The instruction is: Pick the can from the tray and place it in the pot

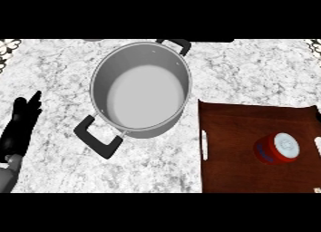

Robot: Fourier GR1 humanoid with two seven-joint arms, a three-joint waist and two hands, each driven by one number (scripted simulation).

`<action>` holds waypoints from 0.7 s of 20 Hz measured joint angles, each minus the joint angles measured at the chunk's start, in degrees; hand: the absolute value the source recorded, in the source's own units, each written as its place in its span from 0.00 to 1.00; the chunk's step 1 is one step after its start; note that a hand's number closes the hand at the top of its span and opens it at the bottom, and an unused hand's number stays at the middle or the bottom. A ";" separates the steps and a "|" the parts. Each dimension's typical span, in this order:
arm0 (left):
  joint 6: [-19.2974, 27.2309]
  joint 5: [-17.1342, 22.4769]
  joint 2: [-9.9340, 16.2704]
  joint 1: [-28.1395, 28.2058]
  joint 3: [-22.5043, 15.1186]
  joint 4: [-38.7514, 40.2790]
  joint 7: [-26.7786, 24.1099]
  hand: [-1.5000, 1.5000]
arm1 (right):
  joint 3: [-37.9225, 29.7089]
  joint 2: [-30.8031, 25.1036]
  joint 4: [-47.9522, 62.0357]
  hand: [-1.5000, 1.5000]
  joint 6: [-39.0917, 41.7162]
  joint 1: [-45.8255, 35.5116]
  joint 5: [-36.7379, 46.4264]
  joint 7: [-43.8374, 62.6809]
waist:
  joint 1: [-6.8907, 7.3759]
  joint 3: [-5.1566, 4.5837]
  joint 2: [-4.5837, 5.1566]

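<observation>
On the dark wooden tray [243, 149], to the right of the pot [142, 88], the red can [278, 148] with its pale lid stands upright, well apart from the pot and untouched. The pot, a grey steel vessel with two black handles, sits on the marbled table [56, 68] and holds nothing visible. The left robot hand [19, 127] rests to the left of the pot, fingers straight and apart, holding nothing. At the tray's far right edge a small dark shape may be part of the right robot hand, but too little shows to tell how its fingers stand. By this evidence no step is complete: reaching, grasping, lifting, carrying to the pot and releasing all remain.
</observation>
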 measured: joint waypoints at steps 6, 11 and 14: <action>0.10 -0.94 -1.03 0.34 0.26 0.06 0.22 0.50 | 1.73 0.30 -0.88 0.00 4.33 -5.40 -6.53 5.81 | 0.30 0.09 0.00; -0.33 -1.50 -1.37 -0.24 1.01 -0.27 1.07 0.50 | 1.40 0.84 2.02 0.00 5.61 -7.34 -8.92 6.52 | 0.13 0.18 -0.03; 0.02 -2.35 -1.82 0.44 0.88 -1.36 1.79 0.50 | 2.54 1.92 3.68 0.00 5.98 -7.63 -8.18 6.51 | 0.12 0.22 -0.07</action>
